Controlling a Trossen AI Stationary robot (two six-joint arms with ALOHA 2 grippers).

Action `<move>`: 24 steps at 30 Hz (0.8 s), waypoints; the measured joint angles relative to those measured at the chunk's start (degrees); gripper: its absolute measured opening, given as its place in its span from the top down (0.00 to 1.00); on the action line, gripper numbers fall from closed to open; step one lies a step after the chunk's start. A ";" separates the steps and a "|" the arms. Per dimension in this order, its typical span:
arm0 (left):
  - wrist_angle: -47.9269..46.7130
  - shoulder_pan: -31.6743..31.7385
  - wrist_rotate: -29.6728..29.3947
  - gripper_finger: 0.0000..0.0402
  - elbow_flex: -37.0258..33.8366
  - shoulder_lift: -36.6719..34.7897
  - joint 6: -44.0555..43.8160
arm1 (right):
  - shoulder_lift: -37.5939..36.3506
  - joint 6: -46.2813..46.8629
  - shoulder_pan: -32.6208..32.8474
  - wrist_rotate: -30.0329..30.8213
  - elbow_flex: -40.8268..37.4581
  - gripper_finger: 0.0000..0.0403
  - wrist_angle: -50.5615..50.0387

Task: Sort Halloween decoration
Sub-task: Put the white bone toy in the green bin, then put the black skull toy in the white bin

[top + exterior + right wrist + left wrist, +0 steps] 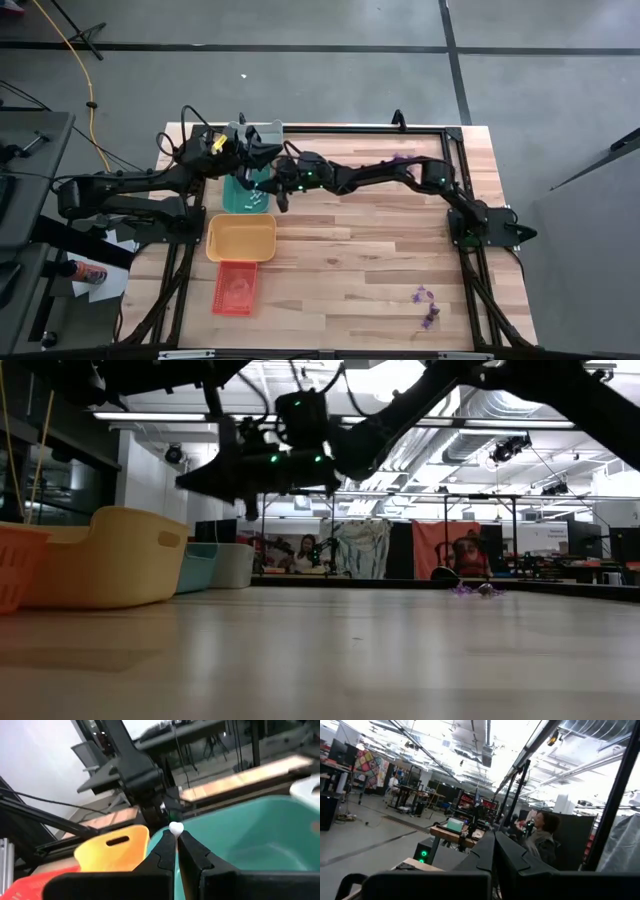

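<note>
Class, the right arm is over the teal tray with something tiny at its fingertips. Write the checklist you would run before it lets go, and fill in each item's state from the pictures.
1. Right gripper shut on the whitish trinket: ok, it sits pinched at the fingertips.
2. Right gripper over the teal tray: ok, the tray's inside fills the right wrist view past the fingers, and the high view agrees.
3. Left gripper out of the drop path: cannot tell; it is shut and pointed up at the room, but sits near the same tray from above.
4. Yellow tray and orange tray clear of the drop: ok, both lie apart.
5. Purple trinkets left to sort: not ok, some remain on the table.
</note>
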 joint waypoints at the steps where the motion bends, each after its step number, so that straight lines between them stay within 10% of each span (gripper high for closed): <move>1: -0.01 0.01 -0.08 1.00 0.00 0.00 0.00 | 1.08 0.68 0.00 0.00 1.22 1.00 -1.06; 12: -0.23 0.01 -0.07 1.00 0.04 0.00 0.50 | 4.62 4.78 0.13 3.65 5.08 0.98 -5.66; 24: -0.22 0.01 -0.07 1.00 0.07 0.00 0.48 | 4.62 6.48 0.15 2.79 5.01 0.65 -6.34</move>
